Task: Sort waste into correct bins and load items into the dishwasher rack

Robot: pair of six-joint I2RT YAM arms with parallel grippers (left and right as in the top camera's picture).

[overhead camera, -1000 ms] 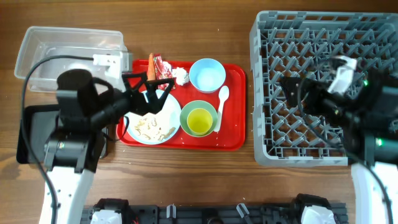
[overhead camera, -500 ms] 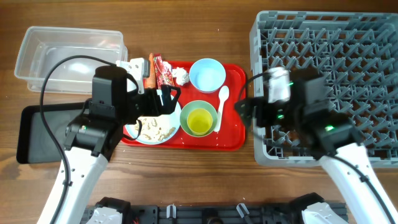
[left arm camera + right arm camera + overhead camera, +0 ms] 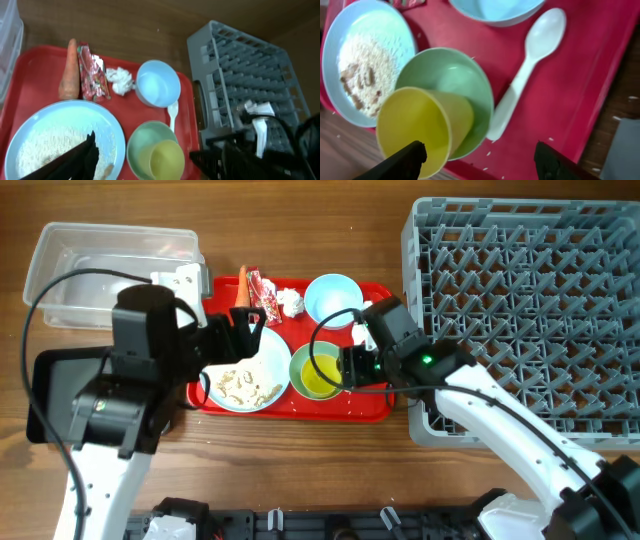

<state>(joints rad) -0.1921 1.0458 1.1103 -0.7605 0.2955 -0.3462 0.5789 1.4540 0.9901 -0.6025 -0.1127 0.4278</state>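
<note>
Left end effector (image 3: 142,146): fingers spread wide, holding nothing, above the red tray's (image 3: 375,408) left half, over the plate.
Right end effector (image 3: 479,148): fingers spread wide, empty, above the red tray's near edge, by the cup.
Plate (image 3: 245,378): red tray's near-left part, with crumbs (image 3: 359,70) on it.
Cup (image 3: 417,127): inside the green bowl (image 3: 450,75), red tray's near middle.
Spoon (image 3: 525,95): flat on the red tray, just right of the green bowl.
Blue bowl (image 3: 157,84): red tray's far side, right of middle.
Tissue (image 3: 120,80): far side, touching the blue bowl's left.
Wrapper (image 3: 91,72): far-left, beside the tissue.
Carrot (image 3: 69,75): red tray's far-left edge.
Black tray (image 3: 50,395): on the desk (image 3: 330,220), left of the red tray.
Tub (image 3: 110,265): left of and beyond the red tray.
Rack (image 3: 530,300): right of the red tray.
</note>
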